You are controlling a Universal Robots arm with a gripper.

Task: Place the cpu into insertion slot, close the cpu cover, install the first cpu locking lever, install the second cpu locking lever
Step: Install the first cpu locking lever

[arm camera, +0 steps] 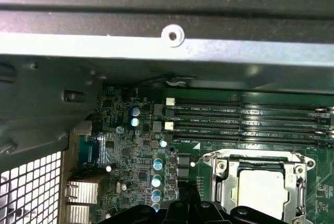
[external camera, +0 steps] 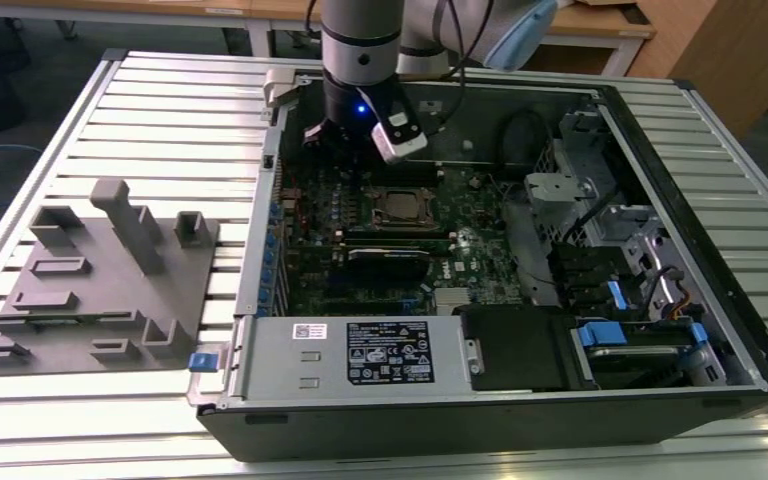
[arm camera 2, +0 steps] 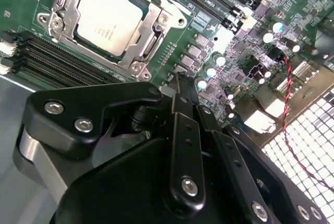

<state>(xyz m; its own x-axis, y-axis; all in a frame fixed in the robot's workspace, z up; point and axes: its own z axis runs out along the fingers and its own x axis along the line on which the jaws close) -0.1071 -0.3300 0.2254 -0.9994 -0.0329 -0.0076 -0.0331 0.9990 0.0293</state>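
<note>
Slatted table (external camera: 117, 110) carries an open computer case (external camera: 704, 250). Inside, the cpu (arm camera 2: 109, 18) sits in the insertion slot (external camera: 406, 208), cpu cover (arm camera 2: 155, 21) lowered around it. The gripper (external camera: 333, 150), at the slot's 11 o'clock in the exterior view, is closed, empty.

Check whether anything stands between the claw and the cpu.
Nothing visible does. In the second wrist view the claw hangs over the motherboard beside the cpu, whose top shows through the window of the cpu cover.

silver-grey square cpu (arm camera 2: 109, 18) lying flat in the slot (external camera: 375, 207), silver cover (arm camera 2: 150, 24) frame closed around it, near the middle of the green board (external camera: 307, 262)
</note>
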